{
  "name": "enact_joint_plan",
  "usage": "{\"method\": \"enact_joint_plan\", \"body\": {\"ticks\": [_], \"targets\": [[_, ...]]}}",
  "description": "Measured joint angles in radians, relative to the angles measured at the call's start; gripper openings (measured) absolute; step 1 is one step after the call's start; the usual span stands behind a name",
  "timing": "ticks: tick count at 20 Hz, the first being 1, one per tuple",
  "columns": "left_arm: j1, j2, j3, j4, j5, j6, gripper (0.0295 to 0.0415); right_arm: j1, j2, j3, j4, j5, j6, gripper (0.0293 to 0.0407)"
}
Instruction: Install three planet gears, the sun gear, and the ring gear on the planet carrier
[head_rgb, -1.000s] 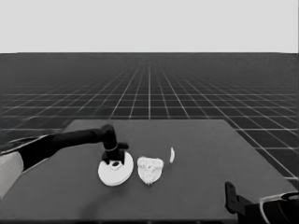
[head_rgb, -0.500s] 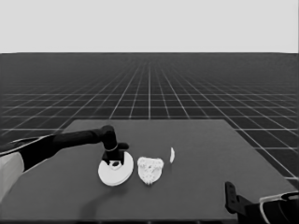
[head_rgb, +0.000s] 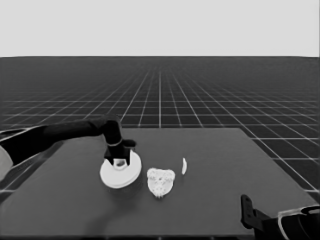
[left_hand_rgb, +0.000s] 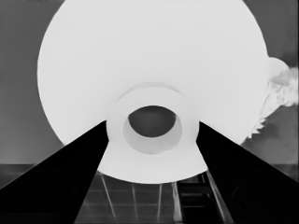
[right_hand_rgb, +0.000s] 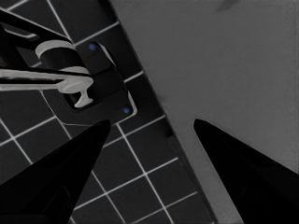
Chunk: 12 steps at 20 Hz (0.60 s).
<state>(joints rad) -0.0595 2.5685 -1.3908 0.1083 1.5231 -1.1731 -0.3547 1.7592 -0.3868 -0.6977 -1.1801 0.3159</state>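
Larger round part (head_rgb: 120, 171) lifted off surface (head_rgb: 210, 200), raised hub pinched between left jaws (left_hand_rgb: 152, 128). Smaller round part (head_rgb: 161, 181) carrying gears sitting just beside it; thin white piece (head_rgb: 184, 166) beyond. Right jaws (right_hand_rgb: 149, 135) spread, idling off surface's near corner.

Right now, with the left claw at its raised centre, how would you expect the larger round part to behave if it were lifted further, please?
The larger round part looks stiff: thick, flat, holding its shape. Held only at its raised hub by the left claw, the wide disc may tilt or slip. It is close to the gears on the smaller round part, so swinging could nudge them.
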Motion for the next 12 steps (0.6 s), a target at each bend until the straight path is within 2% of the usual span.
{"method": "enact_joint_plan", "body": {"ticks": [4,5,7,12], "targets": [[-0.007,0.000,0.000,-0.007,0.003,0.000,0.0348,0.000,0.000,0.000,0.000,0.000,0.000,0.0385],[0.007,0.131,-0.040,0.015,0.014,-0.146,0.0348,0.000,0.000,0.000,0.000,0.000,0.000,0.0385],[0.025,0.371,-0.156,0.030,0.020,-0.221,0.0348,0.000,0.000,0.000,0.000,0.000,0.000,0.0385],[0.032,0.488,-0.277,0.037,0.019,-0.211,0.0348,0.000,0.000,0.000,0.000,0.000,0.000,0.0385]]}}
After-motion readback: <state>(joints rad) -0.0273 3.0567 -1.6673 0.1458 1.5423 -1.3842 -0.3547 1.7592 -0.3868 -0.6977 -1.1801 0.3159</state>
